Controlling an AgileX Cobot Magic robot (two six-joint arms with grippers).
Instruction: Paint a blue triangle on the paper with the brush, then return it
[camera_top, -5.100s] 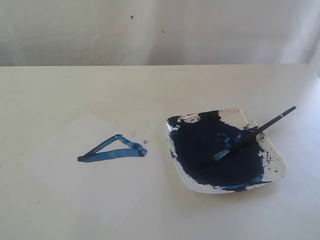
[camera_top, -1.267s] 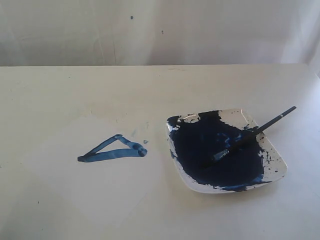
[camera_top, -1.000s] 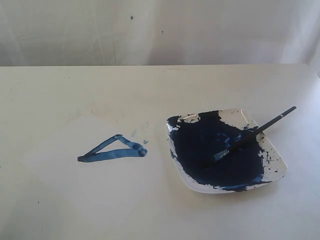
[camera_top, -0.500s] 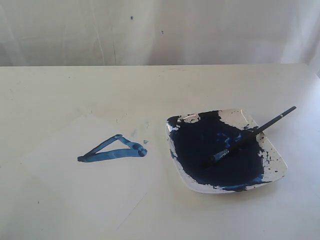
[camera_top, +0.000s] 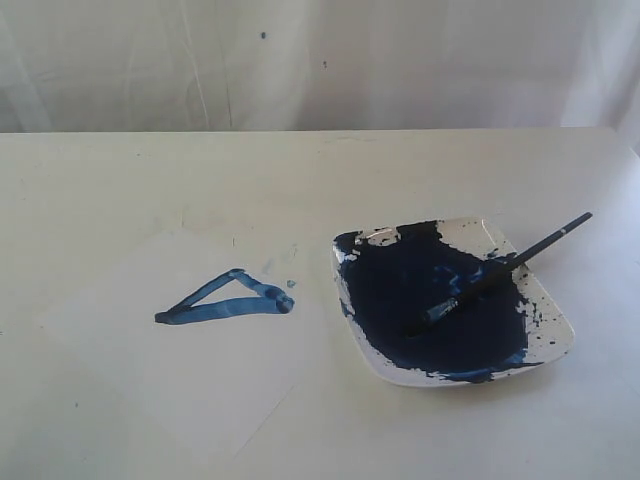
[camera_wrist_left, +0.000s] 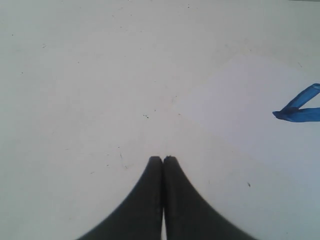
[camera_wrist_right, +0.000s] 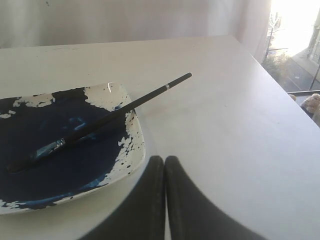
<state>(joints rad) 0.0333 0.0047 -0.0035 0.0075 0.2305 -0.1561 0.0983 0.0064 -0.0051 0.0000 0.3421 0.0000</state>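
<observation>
The task looks all but finished, judging by how things lie. The blue triangle (camera_top: 225, 309) is closed on all three streaky sides and sits on the paper (camera_top: 170, 370), at 9 o'clock from the white square dish (camera_top: 557, 337) in the exterior view. The brush (camera_top: 497, 273) rests across that dish with its bristles down in the dark paint pool (camera_top: 420, 300) toward 8 o'clock, and its black handle overhangs the rim toward 2 o'clock. Nothing holds it. The left gripper (camera_wrist_left: 163, 159) has its claw pressed together on nothing and hangs over bare table beside the paper, the triangle's tip off to one side. The right gripper (camera_wrist_right: 164, 159) is likewise pinched together and empty, raised well above the table, back from the dish and clear of the brush handle. What may be left is only parking the arms. The paper's edges are so faint against the table (camera_top: 300, 170) that its exact outline is probably not readable. Open room is generous: bare tabletop runs from 9 to 12 o'clock of the dish up to the pale backdrop. The table's edge lies close at 3 o'clock, so any sweep that way has less margin.
</observation>
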